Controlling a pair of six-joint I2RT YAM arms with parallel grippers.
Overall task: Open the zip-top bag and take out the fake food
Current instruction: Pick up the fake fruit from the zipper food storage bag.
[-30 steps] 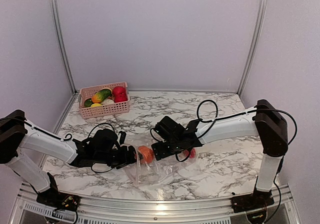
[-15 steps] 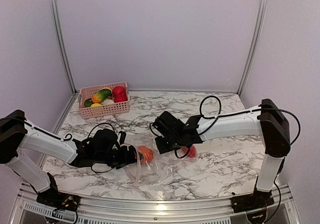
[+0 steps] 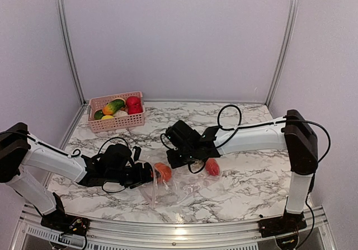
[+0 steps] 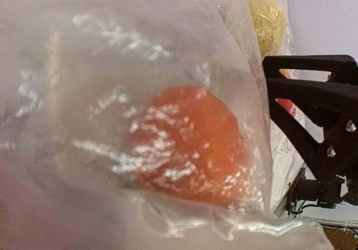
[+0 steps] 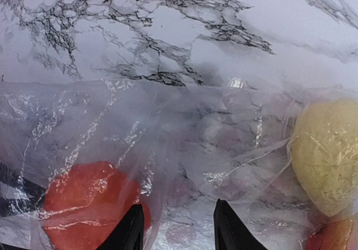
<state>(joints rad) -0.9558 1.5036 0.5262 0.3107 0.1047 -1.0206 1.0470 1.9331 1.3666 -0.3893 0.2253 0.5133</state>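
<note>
The clear zip-top bag lies crumpled at the table's front middle. An orange-red fake food sits inside it, and it fills the left wrist view behind the plastic. My left gripper is at the bag's left edge and is part open; its fingers are hidden. My right gripper is open and empty just above the bag, with the orange-red piece by its left finger. A red fake food lies to the right. A yellow piece shows through the plastic.
A pink slatted basket with several toy fruits and vegetables stands at the back left. Walls with metal posts close the back and sides. The right arm shows dark at the right of the left wrist view.
My right gripper has moved left and slightly back, uncovering the red fake food on the table. The left gripper and the bag have stayed in place.
</note>
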